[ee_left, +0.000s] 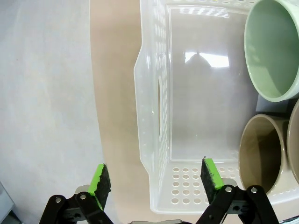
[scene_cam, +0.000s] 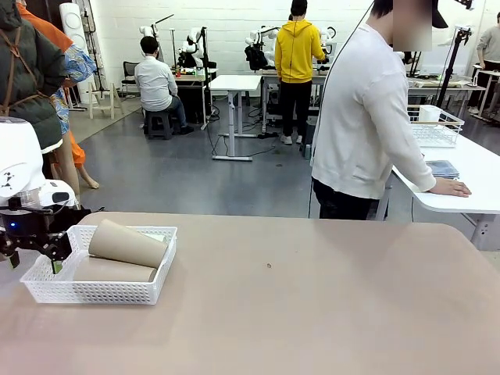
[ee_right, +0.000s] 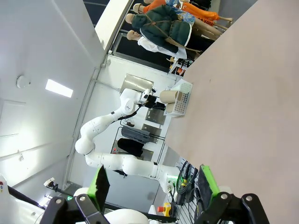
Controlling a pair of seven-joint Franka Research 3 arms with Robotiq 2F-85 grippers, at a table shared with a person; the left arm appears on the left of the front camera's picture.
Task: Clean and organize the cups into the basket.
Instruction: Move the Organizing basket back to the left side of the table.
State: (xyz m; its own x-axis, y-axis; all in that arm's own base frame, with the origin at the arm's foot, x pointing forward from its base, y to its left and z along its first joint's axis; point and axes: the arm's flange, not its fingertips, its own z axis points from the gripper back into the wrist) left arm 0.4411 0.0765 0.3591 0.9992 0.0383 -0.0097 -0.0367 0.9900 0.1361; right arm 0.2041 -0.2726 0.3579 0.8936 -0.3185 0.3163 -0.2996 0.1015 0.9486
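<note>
The left gripper (ee_left: 152, 179) has its jaws spread wide and holds nothing; it hangs over the left end wall of the basket (ee_left: 154, 116), with one green pad (ee_left: 100, 179) above the bare table outside that wall and the other pad (ee_left: 210, 172) above the perforated floor just inside it. In the front view the same gripper (scene_cam: 35, 254) sits at the basket's left end (scene_cam: 47, 291), its fingers low beside the rim. Beyond the fingertips in the left wrist view, on the far side of the basket's empty clear floor, lie the cups: a pale green one (ee_left: 273, 49) with its open mouth turned toward the camera, and below it a tan one (ee_left: 261, 151), also mouth-on, with the edge of another tan cup at the picture's border. From the front, two tan cups (scene_cam: 129, 244) lie on their sides in the basket, one stacked across the other. The right gripper (ee_right: 154, 184) is likewise open and empty, held well away from the basket, which shows small and far off (ee_right: 180, 103) on the table from its wrist camera. The table (scene_cam: 312, 297) is a matte beige-pink surface with rounded corners, carrying a tiny dark speck near its middle. Behind it a person in a white sweatshirt (scene_cam: 363, 117) stands with one hand (scene_cam: 451, 187) resting on a neighbouring white table, in a workshop with a grey floor and white walls.
</note>
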